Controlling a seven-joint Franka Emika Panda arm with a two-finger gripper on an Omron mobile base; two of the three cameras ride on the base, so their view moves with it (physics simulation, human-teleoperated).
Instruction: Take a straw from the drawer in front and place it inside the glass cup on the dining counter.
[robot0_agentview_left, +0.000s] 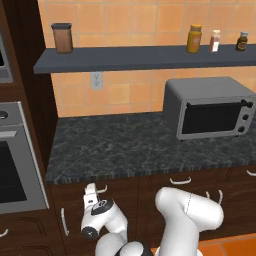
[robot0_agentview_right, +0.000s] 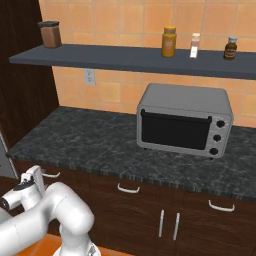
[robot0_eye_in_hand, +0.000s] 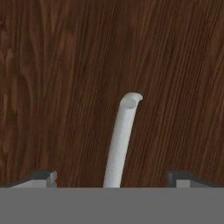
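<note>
Left base view first: you've got the gripper (robot0_agentview_left: 91, 190) pressed up close to the drawer (robot0_agentview_left: 95, 192) just under the black granite counter (robot0_agentview_left: 145, 145), right at its small curved handle (robot0_agentview_left: 101, 189). Your arm is folded low so the hand can face the wood head-on, which is what a straight pull needs. On the counter sits the toaster oven (robot0_agentview_left: 212, 107), well clear of your work.

Right base view now: the hand (robot0_agentview_right: 34, 176) sits at the far left, beside the handle (robot0_agentview_right: 50, 174) of that leftmost drawer. The other drawers (robot0_agentview_right: 129, 190) are untouched.

Hand view: the handle (robot0_eye_in_hand: 121, 140) runs up between your two fingertips (robot0_eye_in_hand: 41, 177), which stand wide apart, one on each side, nothing clamped yet. You're straddling the bar, so I'd judge closing comes next.

No straw to point you to; my guess is it's inside the closed drawer. The glass cup and dining counter aren't in front of you.
</note>
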